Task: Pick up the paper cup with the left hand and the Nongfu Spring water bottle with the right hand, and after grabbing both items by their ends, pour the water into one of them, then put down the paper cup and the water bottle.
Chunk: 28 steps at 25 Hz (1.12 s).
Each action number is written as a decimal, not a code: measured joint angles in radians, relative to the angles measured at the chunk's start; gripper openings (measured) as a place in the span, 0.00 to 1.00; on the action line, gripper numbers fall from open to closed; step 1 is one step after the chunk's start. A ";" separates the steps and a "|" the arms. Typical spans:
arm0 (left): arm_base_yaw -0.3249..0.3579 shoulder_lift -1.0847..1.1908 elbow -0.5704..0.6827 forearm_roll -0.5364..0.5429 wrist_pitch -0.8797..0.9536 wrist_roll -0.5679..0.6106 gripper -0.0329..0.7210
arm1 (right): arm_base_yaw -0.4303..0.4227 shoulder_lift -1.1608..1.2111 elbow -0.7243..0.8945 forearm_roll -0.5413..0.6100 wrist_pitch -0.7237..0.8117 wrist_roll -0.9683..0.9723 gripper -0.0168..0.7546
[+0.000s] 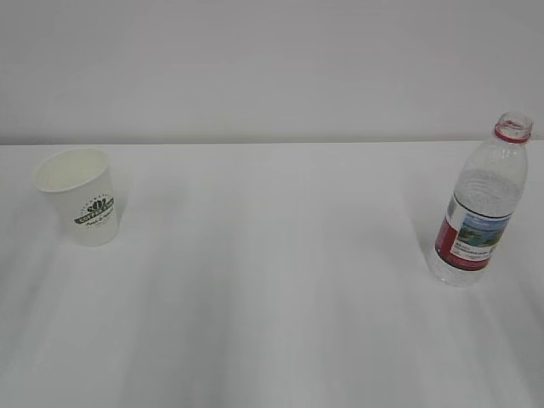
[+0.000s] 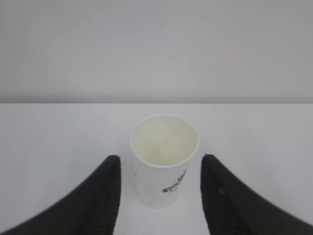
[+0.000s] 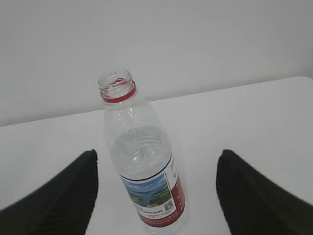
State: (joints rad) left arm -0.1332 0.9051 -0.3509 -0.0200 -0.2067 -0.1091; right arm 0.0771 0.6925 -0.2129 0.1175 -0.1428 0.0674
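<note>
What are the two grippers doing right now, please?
Left gripper: open, jaws still short of the cup, not touching it.
Right gripper: open wide, bottle still ahead of the jaws, not gripped.

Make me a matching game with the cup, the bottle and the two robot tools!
Things:
1. small white paper cup with green logo
2. clear ribbed plastic bottle with red neck ring
3. left black tool
4. right black tool

States:
A. cap off, partly filled with water
B. open, still short of the bottle, not touching
C. standing at the table's left
D. open, still short of the cup, not touching

Pairs: 1-C, 2-A, 3-D, 4-B
</note>
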 joint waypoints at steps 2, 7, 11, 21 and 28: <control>0.000 0.013 0.000 0.000 -0.006 0.000 0.55 | 0.000 0.039 0.000 0.000 -0.033 0.018 0.76; 0.000 0.063 0.000 0.000 -0.047 0.000 0.55 | 0.000 0.133 0.000 -0.118 -0.103 0.118 0.76; 0.000 0.100 0.000 0.000 -0.067 0.000 0.55 | 0.000 0.192 0.000 -0.191 -0.171 0.162 0.76; 0.000 0.185 0.114 -0.004 -0.307 -0.016 0.55 | 0.000 0.278 0.009 -0.238 -0.252 0.177 0.76; 0.000 0.194 0.159 0.002 -0.411 -0.037 0.55 | 0.000 0.285 0.112 -0.240 -0.413 0.205 0.76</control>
State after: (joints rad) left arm -0.1332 1.0995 -0.1919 -0.0182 -0.6174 -0.1462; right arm 0.0771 0.9780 -0.1007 -0.1229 -0.5561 0.2725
